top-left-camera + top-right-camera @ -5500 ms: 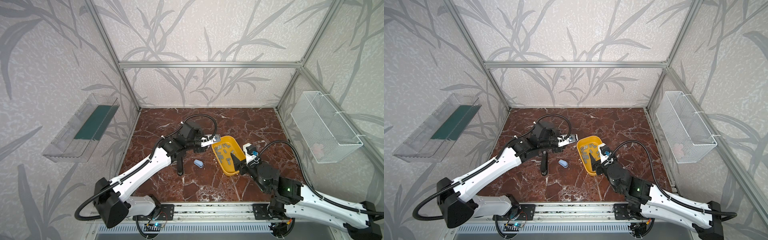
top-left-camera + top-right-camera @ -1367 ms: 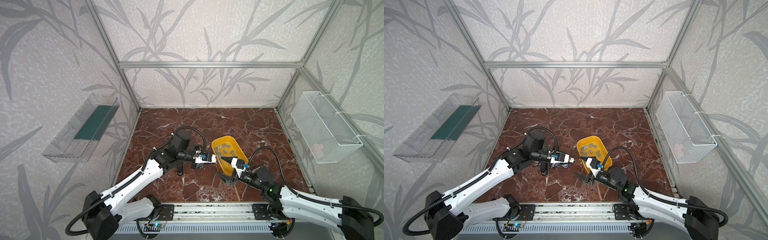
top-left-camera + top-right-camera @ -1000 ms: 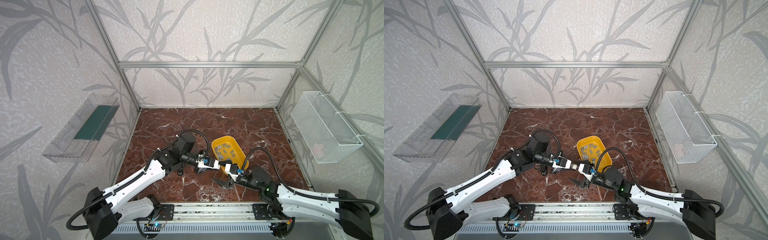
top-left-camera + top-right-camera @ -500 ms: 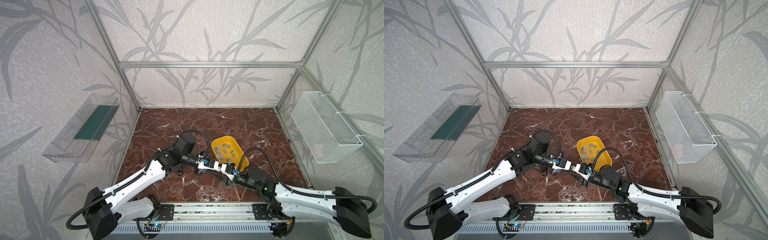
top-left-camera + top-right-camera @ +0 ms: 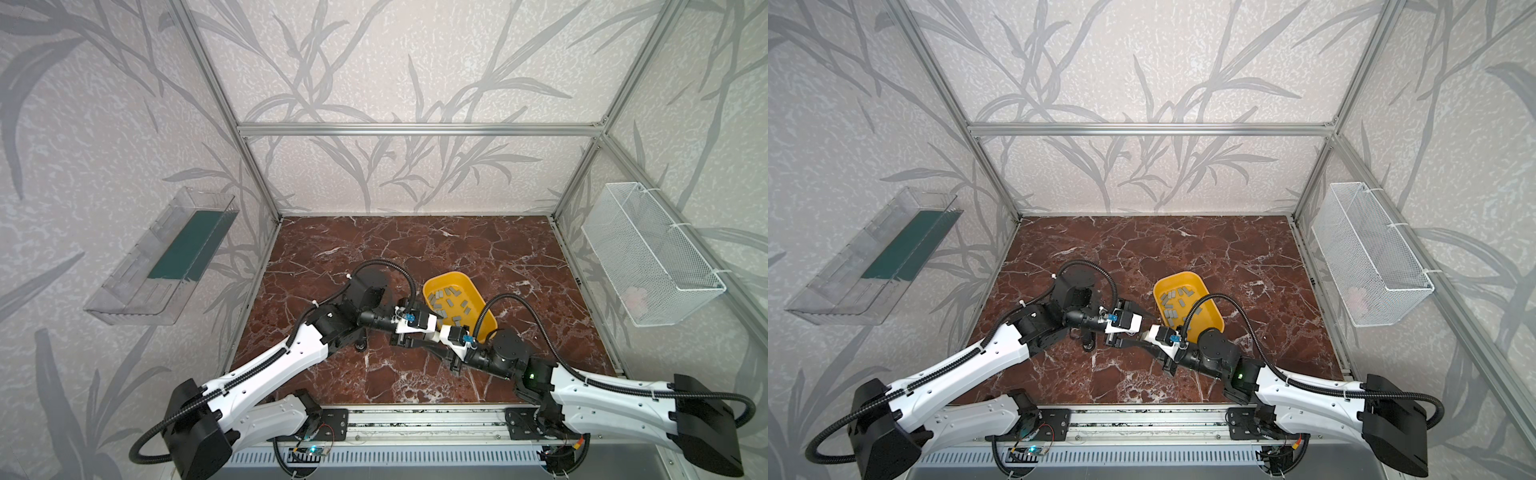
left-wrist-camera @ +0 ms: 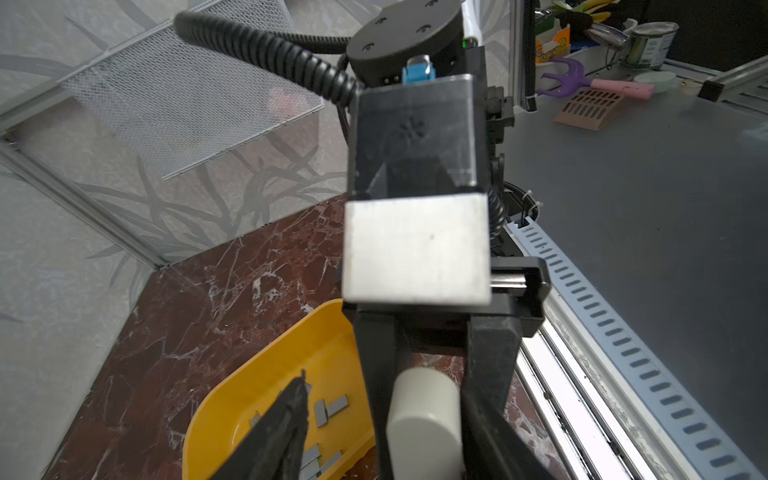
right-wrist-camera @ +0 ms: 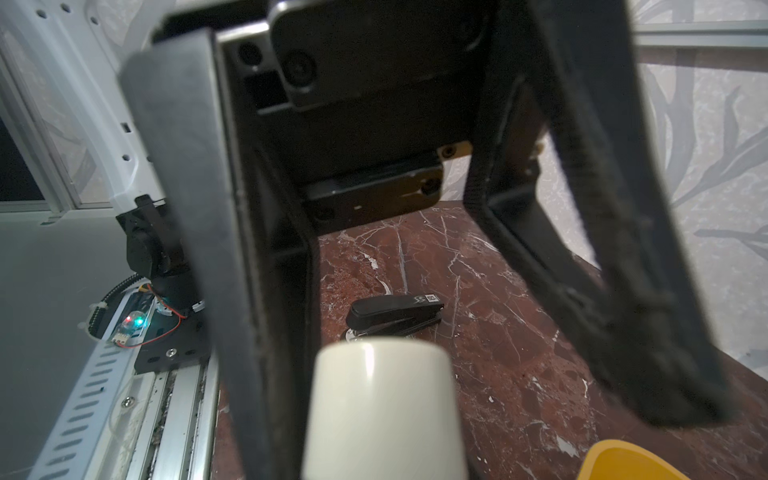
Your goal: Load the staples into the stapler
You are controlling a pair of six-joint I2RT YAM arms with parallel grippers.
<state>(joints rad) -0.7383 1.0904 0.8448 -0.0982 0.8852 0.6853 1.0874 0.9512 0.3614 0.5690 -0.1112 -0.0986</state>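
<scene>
Low in the middle of a dark red marble table [image 5: 374, 249], the right gripper [image 6: 428, 395] is clamped on a small cream-white rounded cylinder [image 7: 382, 407]; the left gripper [image 5: 428, 332] has its jaws apart either side of it. A yellow plastic tray [image 5: 455, 275] just right of centre holds small flat grey metal staples [image 5: 453, 292]
</scene>
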